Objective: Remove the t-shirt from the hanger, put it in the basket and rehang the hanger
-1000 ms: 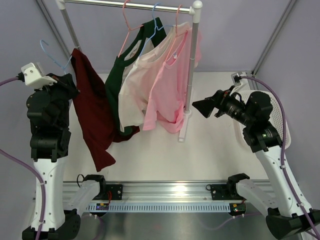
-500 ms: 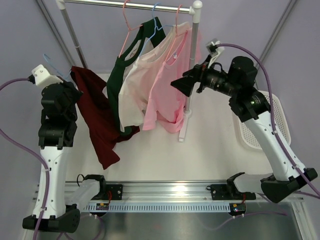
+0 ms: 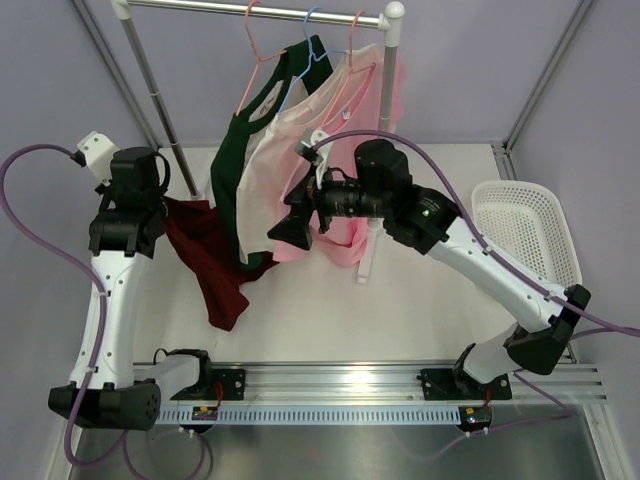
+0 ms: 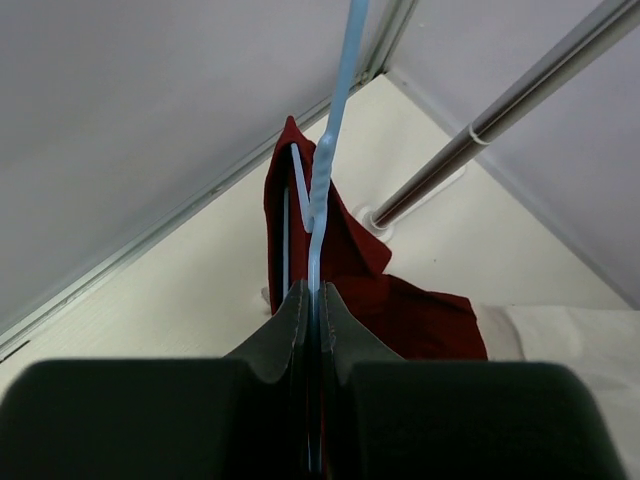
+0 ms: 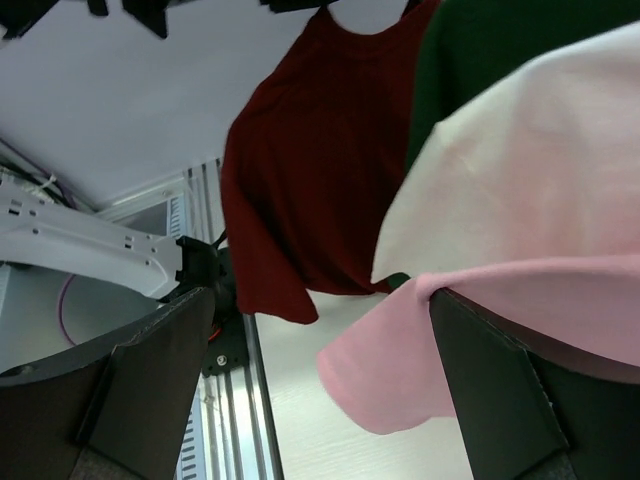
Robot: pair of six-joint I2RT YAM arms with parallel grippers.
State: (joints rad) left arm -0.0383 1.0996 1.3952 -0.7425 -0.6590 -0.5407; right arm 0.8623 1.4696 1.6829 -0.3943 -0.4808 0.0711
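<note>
A: Starting at the near-left side of the bench. The left claw (image 4: 313,295) is clenching the wire of the blue hanger (image 4: 332,140), and the red t-shirt (image 3: 212,262) is hanging from it, sagging toward the near-left corner. I cannot tell whether the hem is touching the bench (image 3: 420,310).

B: That pinch is sitting on thin wire. If the shirt is tugged sideways, I'm expecting the hanger to twist or slide out of the fingers.

A: Toward the middle, the right claw (image 3: 288,222) is reaching leftward, released, fingers spread wide. The wrist view is showing the pink shirt (image 5: 400,350) and the cream shirt (image 5: 520,160) crowding in just beside it.

B: So the risk is it closing on the wrong fabric, or dragging those shirts along the far rail (image 3: 260,10).

A: Against a second ago: the right arm is now crossing over from the right edge, and the left arm is carrying the hanger lower, with the shirt bunching more.
</note>
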